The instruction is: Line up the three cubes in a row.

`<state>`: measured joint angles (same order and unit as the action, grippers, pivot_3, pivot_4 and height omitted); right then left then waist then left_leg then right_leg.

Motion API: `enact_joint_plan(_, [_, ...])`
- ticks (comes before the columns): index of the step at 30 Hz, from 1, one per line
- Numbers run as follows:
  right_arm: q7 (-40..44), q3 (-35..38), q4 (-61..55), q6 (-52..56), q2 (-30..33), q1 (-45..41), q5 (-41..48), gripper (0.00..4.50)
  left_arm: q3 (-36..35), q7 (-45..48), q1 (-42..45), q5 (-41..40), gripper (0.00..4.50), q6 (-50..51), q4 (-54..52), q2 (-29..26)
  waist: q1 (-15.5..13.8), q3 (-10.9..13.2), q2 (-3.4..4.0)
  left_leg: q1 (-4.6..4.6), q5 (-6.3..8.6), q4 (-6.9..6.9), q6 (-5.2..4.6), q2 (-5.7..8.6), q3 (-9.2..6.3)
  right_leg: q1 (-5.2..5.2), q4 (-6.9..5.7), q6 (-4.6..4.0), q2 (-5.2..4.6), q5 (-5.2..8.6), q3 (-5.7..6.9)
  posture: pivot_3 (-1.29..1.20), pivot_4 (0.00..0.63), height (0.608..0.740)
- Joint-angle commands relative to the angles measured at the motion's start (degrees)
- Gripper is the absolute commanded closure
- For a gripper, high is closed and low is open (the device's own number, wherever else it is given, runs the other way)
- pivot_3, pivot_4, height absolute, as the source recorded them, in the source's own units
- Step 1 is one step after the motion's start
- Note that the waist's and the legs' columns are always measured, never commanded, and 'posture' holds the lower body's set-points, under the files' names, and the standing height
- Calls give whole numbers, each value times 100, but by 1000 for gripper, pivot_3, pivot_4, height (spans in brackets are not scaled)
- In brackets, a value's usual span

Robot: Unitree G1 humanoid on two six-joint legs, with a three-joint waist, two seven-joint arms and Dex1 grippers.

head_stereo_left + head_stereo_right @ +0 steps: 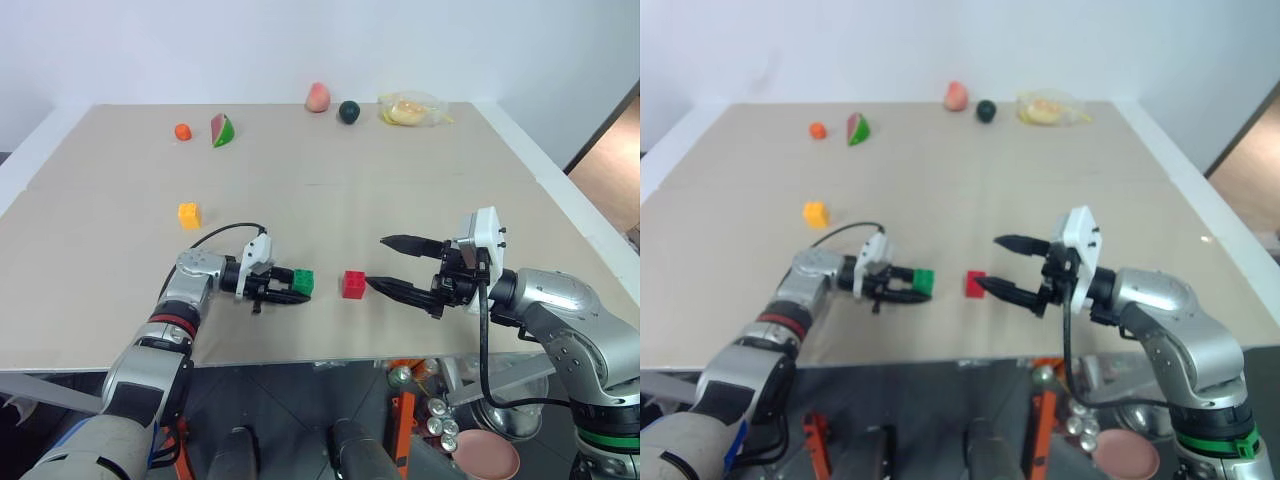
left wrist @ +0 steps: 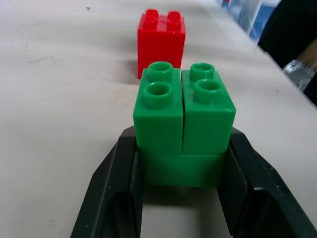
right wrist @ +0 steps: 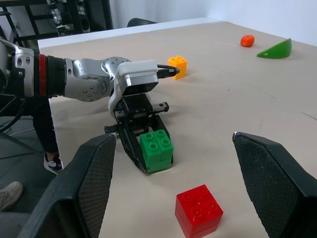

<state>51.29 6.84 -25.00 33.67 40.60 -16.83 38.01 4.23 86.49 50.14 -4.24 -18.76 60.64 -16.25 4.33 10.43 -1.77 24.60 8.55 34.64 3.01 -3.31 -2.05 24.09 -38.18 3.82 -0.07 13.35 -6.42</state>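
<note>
Two-by-two studs on green cube upward; red cube beyond.

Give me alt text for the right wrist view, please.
The left gripper is shut on the green cube, which sits on the beige table a short way from the red cube. The right gripper's open black fingers frame the scene; the yellow cube lies farther back.

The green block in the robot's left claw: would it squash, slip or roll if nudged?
The green block looks like hard moulded plastic, so probably stiff, not squashy. Its flat sides suit the left gripper clamping it, though smooth plastic might slip. Boxy and flat-bottomed, it should slide rather than roll.
</note>
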Motion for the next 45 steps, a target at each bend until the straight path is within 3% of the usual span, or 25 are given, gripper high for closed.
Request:
enact_joint_plan(1, [15,60,-73,-99,-1,-32,44,612,159,-345,-86,312,2511,-253,228,-156,0,-1,0,-4,-2,0,-2,0,0,-3,0,-2,0,-2,0,0,150,740])
enact_joint_plan(8, [59,34,-33,-119,5,-77,34,612,188,-771,-126,403,84,-896,313,-182,18,-2,2,-39,-8,0,-11,0,0,-27,0,-18,0,-15,-1,0,150,740])
enact_joint_plan(9, [67,32,-32,-124,6,-76,33,612,188,-892,-125,425,15,-1008,338,-186,18,-2,2,-38,-8,0,-12,0,0,-27,0,-18,0,-16,-1,0,150,740])
enact_joint_plan(25, [184,-110,180,-186,-27,-301,-24,612,-28,-566,-100,22,15,-475,226,-307,30,-3,2,-37,-12,-8,-17,1,0,-19,1,-23,1,-24,-2,0,150,740])
enact_joint_plan(45, [171,-149,197,-229,-34,-324,-8,612,-95,-1024,-65,-15,15,-463,183,-80,7,-3,2,-25,-12,-10,-16,4,0,-16,3,-14,2,-12,-5,0,150,740])
